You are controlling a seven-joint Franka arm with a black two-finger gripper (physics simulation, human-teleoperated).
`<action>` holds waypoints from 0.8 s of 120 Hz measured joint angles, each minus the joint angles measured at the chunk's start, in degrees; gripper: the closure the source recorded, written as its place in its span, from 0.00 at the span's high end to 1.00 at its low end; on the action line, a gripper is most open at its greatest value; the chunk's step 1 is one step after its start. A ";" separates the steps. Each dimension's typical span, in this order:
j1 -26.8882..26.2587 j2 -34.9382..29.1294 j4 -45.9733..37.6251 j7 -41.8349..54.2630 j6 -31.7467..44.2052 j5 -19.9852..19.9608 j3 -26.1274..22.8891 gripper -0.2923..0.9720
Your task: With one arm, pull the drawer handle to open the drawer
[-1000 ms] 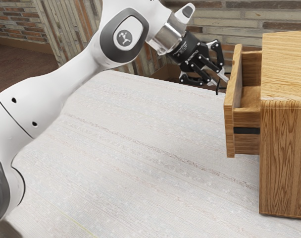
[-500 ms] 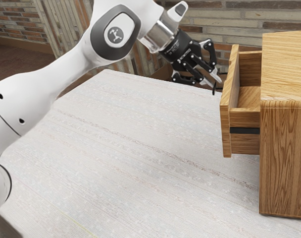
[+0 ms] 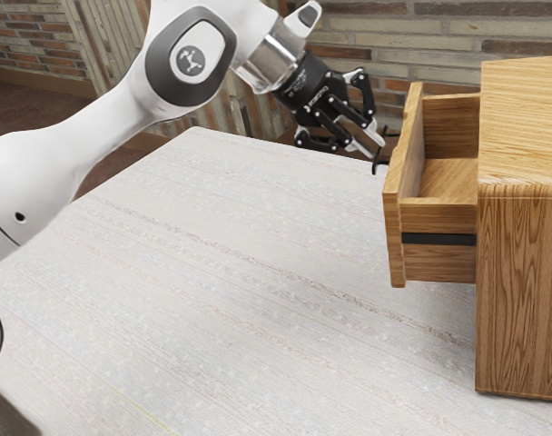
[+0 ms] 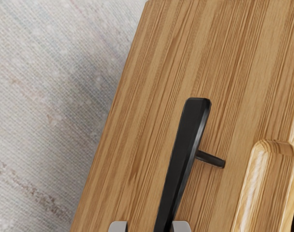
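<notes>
Mid-pull, I judge: the gripper [image 3: 367, 145] looks clamped on the black handle [image 4: 185, 154], fingertips [image 4: 119, 226] flanking its bar, which runs along the front panel's grain. At the exterior view's 3 o'clock, the drawer [image 3: 437, 218] juts partway from the cabinet [image 3: 521, 272], pointing to 9 o'clock, long axis 3-to-9. The next move calls for a straight draw toward 9 with a firm grip.

— How do we look from the side?
— Our arm [image 3: 85, 150] is glossy white, built of thick, rounded segments. One joint wears a dark grey cap [image 3: 190, 59] with a small white emblem inside a ring.
— Any other marks on us?
— A small black dot [image 3: 20, 218] sits in the white shell lower down.
— And towards the wrist?
— There we have a silvery metal collar [image 3: 262, 59] and a white-and-grey block [image 3: 305, 16] above it. Then comes our claw [image 3: 371, 141], black with light grey fingertips, made of hinged bars with open gaps between them.
</notes>
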 joint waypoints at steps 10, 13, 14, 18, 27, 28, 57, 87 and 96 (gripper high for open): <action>0.49 0.01 -0.27 0.00 0.00 -0.01 -0.11 0.24; 0.68 0.06 -0.54 0.00 0.00 -0.01 -0.12 0.24; 0.74 0.09 -0.61 0.00 0.00 -0.01 -0.12 0.24; 0.93 0.25 -0.89 0.00 0.00 -0.01 -0.13 0.24; 1.90 0.72 -1.88 0.01 0.01 -0.06 -0.68 0.25; 2.00 0.77 -1.96 0.01 0.02 -0.06 -0.75 0.25; 4.32 1.74 -3.65 0.04 0.07 -0.02 -2.12 0.25; 7.94 2.63 -6.13 0.07 0.18 -0.13 -4.07 0.25; 9.20 3.20 -7.07 0.09 0.34 -0.49 -4.80 0.25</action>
